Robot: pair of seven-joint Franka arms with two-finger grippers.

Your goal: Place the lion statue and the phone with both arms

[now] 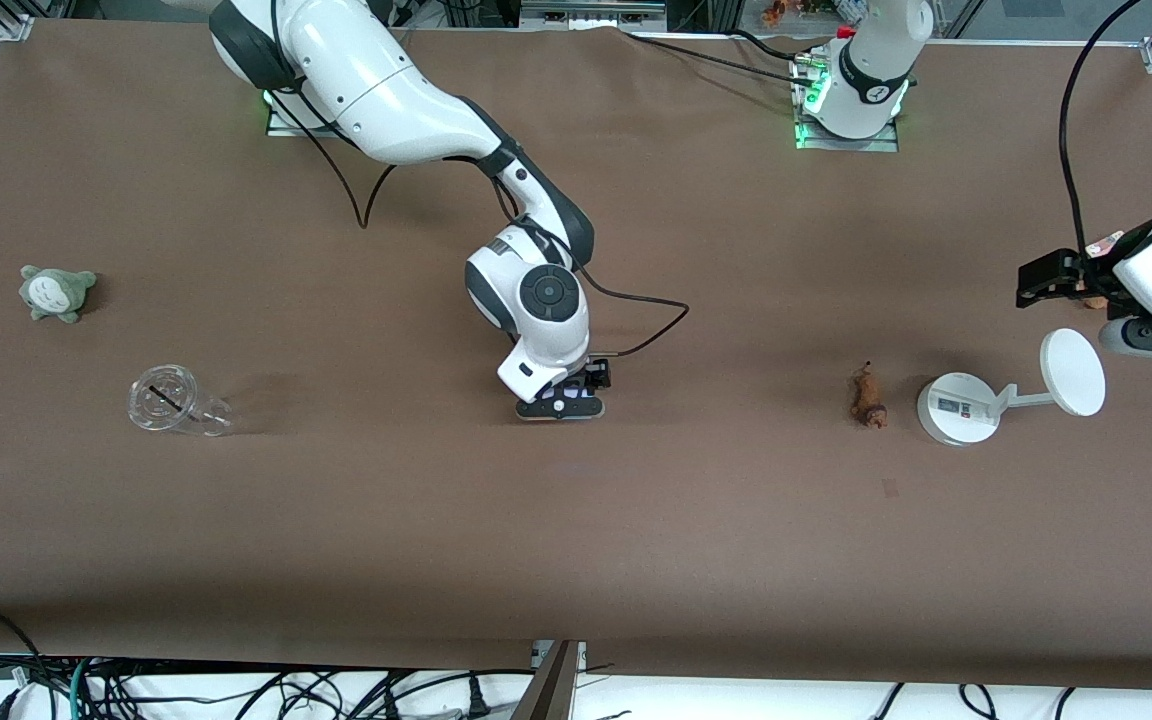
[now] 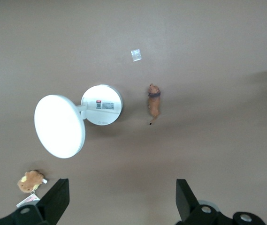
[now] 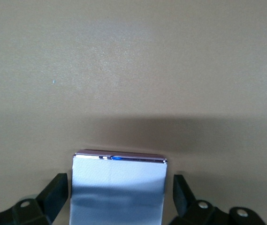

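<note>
The phone (image 3: 119,192), a flat pale lavender-white slab, lies on the brown table at its middle. My right gripper (image 3: 121,185) is down at the table (image 1: 564,400), open, with one finger on each side of the phone and a small gap at both. In the front view the hand mostly hides the phone. The lion statue (image 1: 868,398), a tiny orange-brown figurine, lies beside the white stand toward the left arm's end; it also shows in the left wrist view (image 2: 154,104). My left gripper (image 1: 1036,283) is open and empty (image 2: 122,194), up in the air at that end.
A white round-based stand (image 1: 958,407) with a disc (image 1: 1072,372) is next to the lion. A fluffy brown plush with a tag (image 2: 30,181) lies under my left hand. A grey-green plush (image 1: 56,292) and a clear cup on its side (image 1: 174,400) lie at the right arm's end.
</note>
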